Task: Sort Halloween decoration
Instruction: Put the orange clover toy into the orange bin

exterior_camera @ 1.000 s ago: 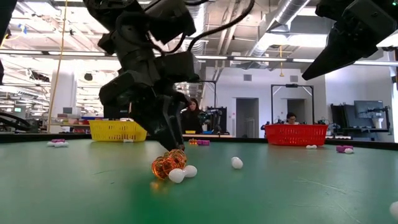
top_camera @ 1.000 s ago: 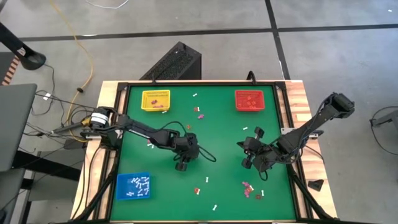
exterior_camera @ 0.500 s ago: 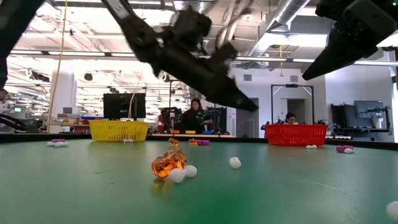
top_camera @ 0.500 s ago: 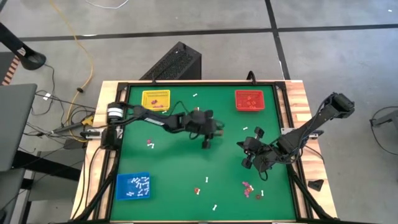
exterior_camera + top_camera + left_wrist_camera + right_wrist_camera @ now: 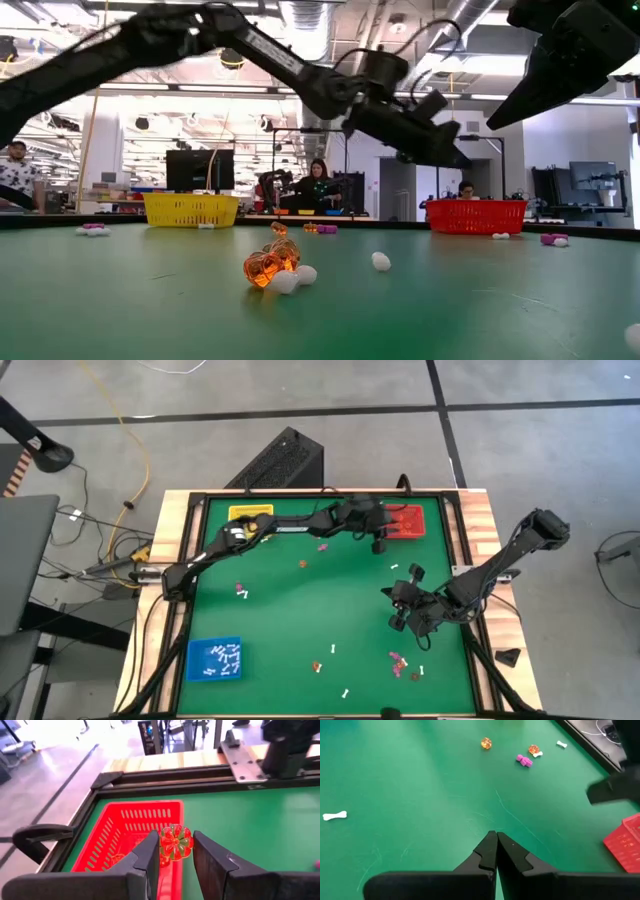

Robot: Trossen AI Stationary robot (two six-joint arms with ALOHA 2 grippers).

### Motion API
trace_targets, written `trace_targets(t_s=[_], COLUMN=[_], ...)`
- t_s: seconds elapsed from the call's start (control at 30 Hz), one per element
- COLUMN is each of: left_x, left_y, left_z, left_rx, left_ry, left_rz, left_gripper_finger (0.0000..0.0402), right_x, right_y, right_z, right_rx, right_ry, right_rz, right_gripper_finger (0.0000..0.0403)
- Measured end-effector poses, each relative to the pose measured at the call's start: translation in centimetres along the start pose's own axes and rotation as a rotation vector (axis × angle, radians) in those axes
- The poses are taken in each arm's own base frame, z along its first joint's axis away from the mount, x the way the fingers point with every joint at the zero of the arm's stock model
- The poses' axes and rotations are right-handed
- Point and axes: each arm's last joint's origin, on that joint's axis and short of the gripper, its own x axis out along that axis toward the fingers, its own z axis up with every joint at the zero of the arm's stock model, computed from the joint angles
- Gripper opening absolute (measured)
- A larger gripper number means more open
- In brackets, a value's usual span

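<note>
Left gripper (image 5: pixel 174 851) clamped on orange pumpkin trinket (image 5: pixel 176 841), red tray (image 5: pixel 131 832) just beyond, contents partly hidden. Right gripper (image 5: pixel 496 840) closed, empty.

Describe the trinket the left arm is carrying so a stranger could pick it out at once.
Start at the red tray in the table's far right corner. The left tool hangs just over its near edge, shut on an orange pumpkin. It is round, ribbed and see-through orange-red, and it is the only trinket off the mat, unlike the white bones and purple pieces lying around.
</note>
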Motion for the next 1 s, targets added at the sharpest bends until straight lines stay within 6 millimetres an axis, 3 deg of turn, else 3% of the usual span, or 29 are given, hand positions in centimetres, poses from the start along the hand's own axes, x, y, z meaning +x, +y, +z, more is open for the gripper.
trace_targets(t_s=[0.23, 0.53, 0.67, 0.8, 1.0], left_x=[1.9, 1.1, -1.9, -7.2, -13.6], left_y=[0.6, 1.0, 0.8, 0.9, -0.2], left_z=[-0.8, 0.3, 3.6, 7.9, 8.6], left_rx=[0.052, 0.025, 0.054, 0.097, 0.016], left_ry=[0.039, 0.113, 0.254, 0.423, 0.818], left_rz=[-0.076, 0.007, -0.024, -0.047, -0.165], left_gripper_finger=[0.0118, 0.0204, 0.0209, 0.0208, 0.0208], right_x=[0.0, -0.1, -0.3, -0.7, -0.7], right_y=[0.0, 0.2, 0.4, 0.7, 0.5], right_z=[-0.1, -0.1, -0.2, -0.4, -0.6], right_rx=[-0.011, -0.004, -0.013, -0.014, 0.066], right_ry=[0.005, 0.026, 0.026, 0.022, 0.047], right_rz=[-0.002, 0.037, 0.058, 0.078, 0.060], right_gripper_finger=[0.0033, 0.0033, 0.0033, 0.0033, 0.0033])
